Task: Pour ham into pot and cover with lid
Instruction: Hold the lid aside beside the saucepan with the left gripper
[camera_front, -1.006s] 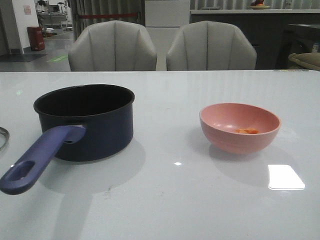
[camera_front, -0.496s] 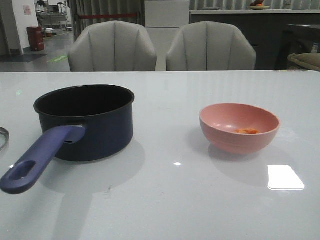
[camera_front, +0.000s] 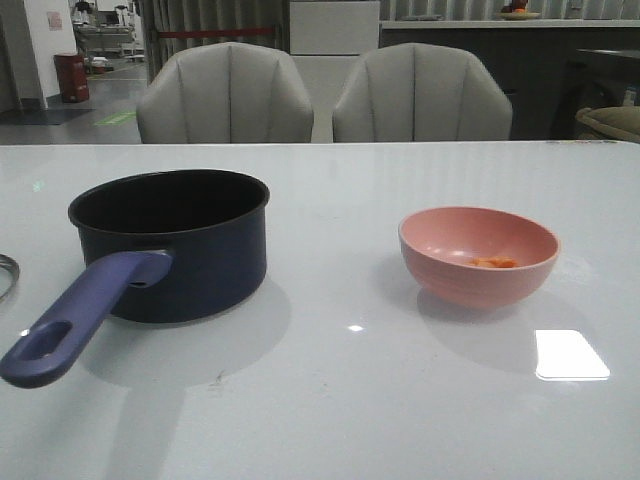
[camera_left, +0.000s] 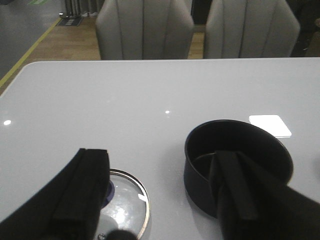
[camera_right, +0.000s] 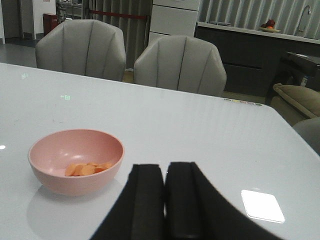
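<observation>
Between the wide-spread fingers of the left hand (camera_left: 160, 200) lie the lid (camera_left: 125, 202), flat on the desk (camera_front: 340, 400) just beneath one finger, and the pot (camera_left: 235, 165), upright and empty just beyond the other finger. Ahead of the right hand (camera_right: 164, 200), whose fingers are pressed together on nothing, stands the pink bowl (camera_right: 76, 161), with the ham (camera_right: 86, 169) lying in its bottom. Farther off stand two grey chairs (camera_front: 225, 92). Compared with the front views of a second and half a second ago, pot, bowl and ham sit in the same places; at most the pot's outline differs by a hair. By this evidence no step is begun: ham unpoured, lid off.
</observation>
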